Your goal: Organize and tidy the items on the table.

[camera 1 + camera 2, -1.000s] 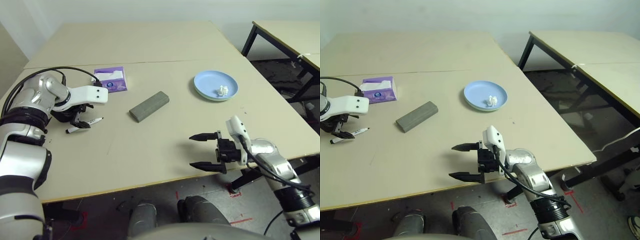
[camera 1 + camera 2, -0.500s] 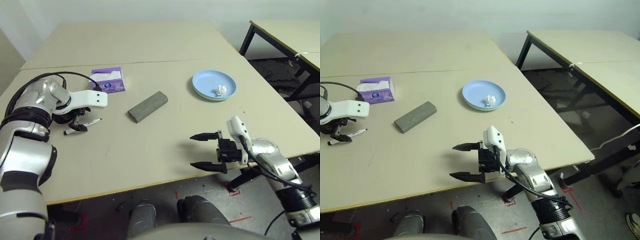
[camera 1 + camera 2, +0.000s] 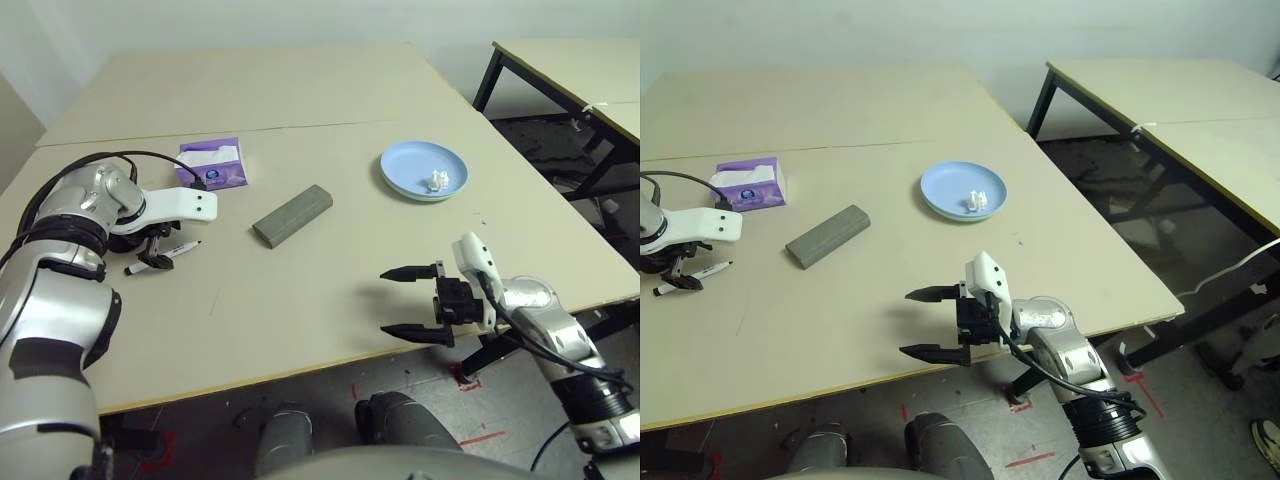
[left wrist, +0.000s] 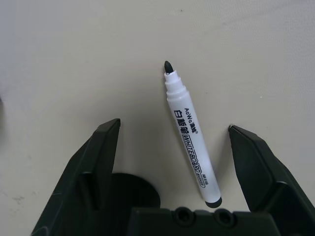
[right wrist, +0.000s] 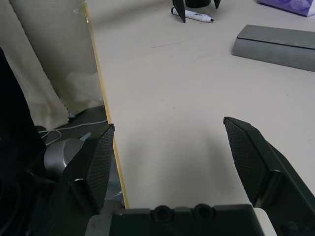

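Beige table: big pale top with a seam running across it, everything sits on the near half.
White marker: lying flat on the table at the left side, uncapped, dark tip bare, black printing along the barrel.
Left gripper: pointing steeply down right over that marker, jaws spread wide, one black finger on each side of the barrel, neither one touching it as far as can be seen. Not gripping anything.
Black round thing: partly visible under the left finger, right beside the marker, could be the cup but can't tell.
Purple tissue box: just past the left arm, near the seam, white tissue poking out on top.
Grey glasses case: lying at a slant around mid-table, between the tissue box and the plates, well clear of both arms.
Blue plate: over on the right half, stacked on a green plate with only a thin green rim peeking out.
White paper ball: sitting on the blue plate, toward its right side.
Right gripper: hanging level at the near table edge, pointing left, jaws wide apart and holding nothing.
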### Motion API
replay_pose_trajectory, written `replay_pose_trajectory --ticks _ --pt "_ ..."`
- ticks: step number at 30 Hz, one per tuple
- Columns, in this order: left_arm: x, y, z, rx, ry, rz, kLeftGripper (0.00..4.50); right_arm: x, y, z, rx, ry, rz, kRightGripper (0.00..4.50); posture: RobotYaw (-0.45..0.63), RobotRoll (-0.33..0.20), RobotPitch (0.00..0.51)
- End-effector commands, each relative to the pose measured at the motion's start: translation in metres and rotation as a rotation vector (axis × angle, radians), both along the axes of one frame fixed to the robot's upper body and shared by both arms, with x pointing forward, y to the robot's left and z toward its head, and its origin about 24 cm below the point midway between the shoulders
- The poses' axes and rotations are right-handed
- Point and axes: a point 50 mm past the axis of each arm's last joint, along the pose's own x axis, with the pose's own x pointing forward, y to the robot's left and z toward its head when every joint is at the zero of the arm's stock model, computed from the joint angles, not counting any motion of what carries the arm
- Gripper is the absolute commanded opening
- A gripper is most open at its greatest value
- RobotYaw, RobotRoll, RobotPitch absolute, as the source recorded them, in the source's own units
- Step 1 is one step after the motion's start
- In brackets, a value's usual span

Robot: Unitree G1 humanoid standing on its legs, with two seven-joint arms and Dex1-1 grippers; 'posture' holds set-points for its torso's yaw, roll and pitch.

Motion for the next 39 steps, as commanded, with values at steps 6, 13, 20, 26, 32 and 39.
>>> replay_pose_trajectory --ticks 6,13,20,26,32,39 --pt "-0.001 -0.001 -0.005 -0.02 0.038 0.029 1.87 0.0 0.003 0.003 -0.005 -0.025 0.013 4.5 -0.11 0.0 0.051" --pt "0.001 -0.005 -0.003 -0.039 0.026 0.024 0.26 0.0 0.005 0.004 0.003 -0.028 0.016 4.5 -0.11 0.0 0.048" --pt "0.001 -0.005 -0.003 -0.044 0.033 0.024 0.26 -0.001 0.004 0.003 -0.001 -0.025 0.018 4.5 -0.1 0.0 0.046" --pt "-0.002 -0.012 -0.002 -0.096 0.09 -0.043 0.26 -0.001 0.002 0.002 -0.004 -0.019 0.02 4.5 -0.09 0.0 0.044" --pt "-0.005 -0.037 0.019 -0.385 0.076 -0.189 0.26 0.001 0.0 0.002 -0.009 -0.02 0.014 4.5 -0.09 0.0 0.039" --pt "-0.018 -0.043 0.053 -0.71 -0.084 -0.114 0.26 -0.001 0.003 -0.002 0.006 -0.006 0.02 4.5 -0.06 0.0 0.038"
